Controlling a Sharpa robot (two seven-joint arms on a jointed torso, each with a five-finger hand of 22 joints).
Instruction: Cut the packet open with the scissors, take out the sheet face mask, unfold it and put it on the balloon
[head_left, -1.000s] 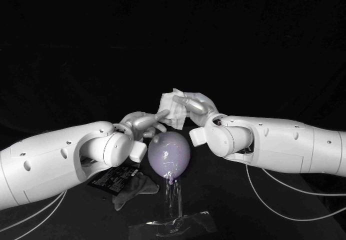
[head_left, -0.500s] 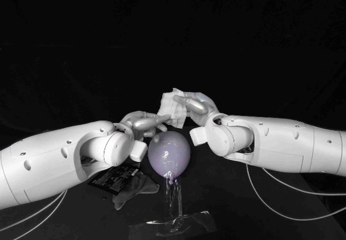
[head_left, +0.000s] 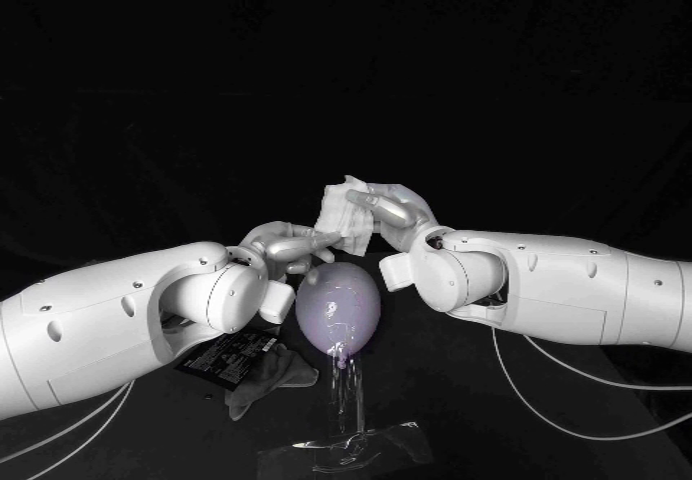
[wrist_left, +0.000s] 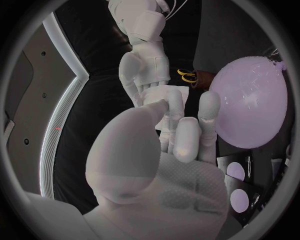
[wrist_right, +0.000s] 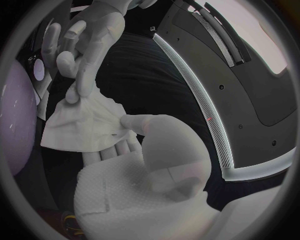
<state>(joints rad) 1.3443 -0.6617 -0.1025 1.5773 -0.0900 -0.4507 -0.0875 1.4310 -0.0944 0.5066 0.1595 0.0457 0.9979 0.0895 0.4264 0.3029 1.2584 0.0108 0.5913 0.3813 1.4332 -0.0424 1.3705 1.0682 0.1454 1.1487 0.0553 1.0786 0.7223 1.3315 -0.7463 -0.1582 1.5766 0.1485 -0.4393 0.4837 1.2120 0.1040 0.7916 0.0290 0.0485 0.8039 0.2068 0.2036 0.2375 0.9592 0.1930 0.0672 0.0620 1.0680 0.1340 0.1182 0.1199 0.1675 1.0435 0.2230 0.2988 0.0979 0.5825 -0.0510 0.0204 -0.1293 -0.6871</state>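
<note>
The sheet face mask (head_left: 342, 212), one crumpled white sheet, partly folded, is hanging in the air just above the balloon (head_left: 339, 308), and we are holding it with both hands. Our right hand (head_left: 398, 210) is gripping its upper part, thumb pressing the sheet against the fingers; the right wrist view is showing that thumb lying over the mask's edge. Our left hand (head_left: 289, 246) is pinching the lower corner between thumb and a fingertip, its other fingers curling loosely. Below the two hands, the one pale purple balloon is standing upright on one clear stand (head_left: 346, 445) on the black table (head_left: 447, 385). One dark packet (head_left: 231, 356) is lying flat beside the balloon, under our left arm. One pair of scissors (wrist_left: 185, 75) is standing in a brown holder, its handle loops showing.
</note>
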